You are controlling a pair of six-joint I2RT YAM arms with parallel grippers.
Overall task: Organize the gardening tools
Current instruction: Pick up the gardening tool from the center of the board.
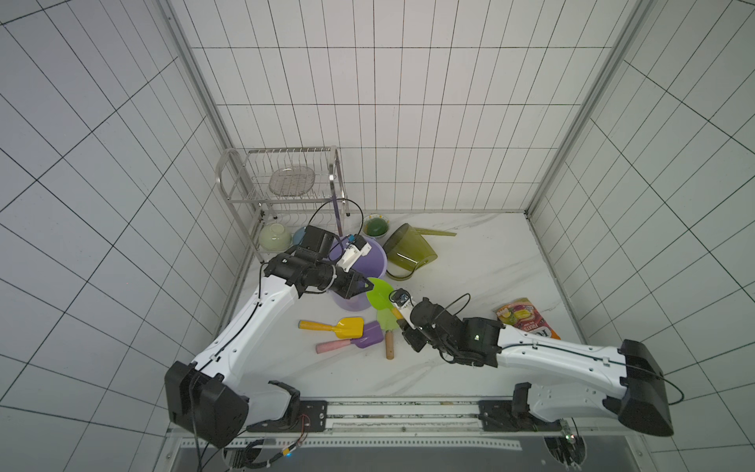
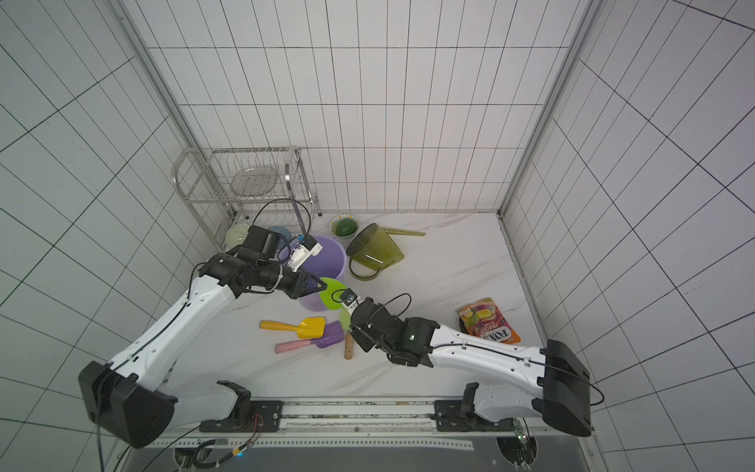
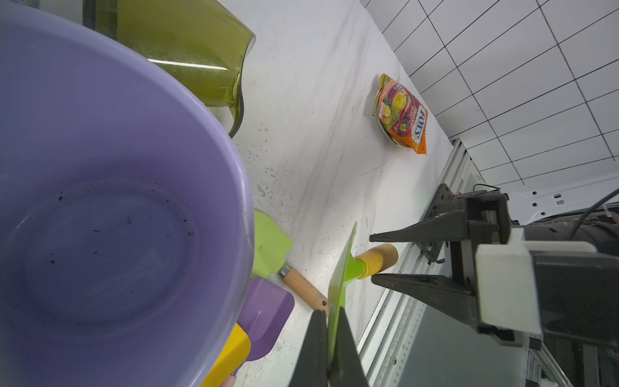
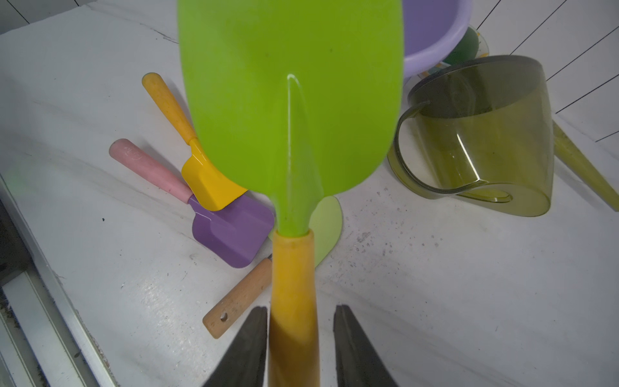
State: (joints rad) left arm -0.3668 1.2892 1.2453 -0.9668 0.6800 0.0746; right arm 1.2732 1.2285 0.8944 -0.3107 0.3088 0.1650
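Observation:
The bright-green trowel with a yellow handle hangs in the air beside the purple bucket. My left gripper is shut on the edge of its green blade. My right gripper is open, its fingers standing on either side of the yellow handle with a gap on one side. On the table below lie the yellow scoop, the purple scoop with a pink handle, and the pale-green spade with a wooden handle. The olive watering can lies on its side behind them.
A metal dish rack stands at the back left, with a pale bowl under it. A green bowl sits next to the watering can. An orange snack packet lies at the right, close to my right arm.

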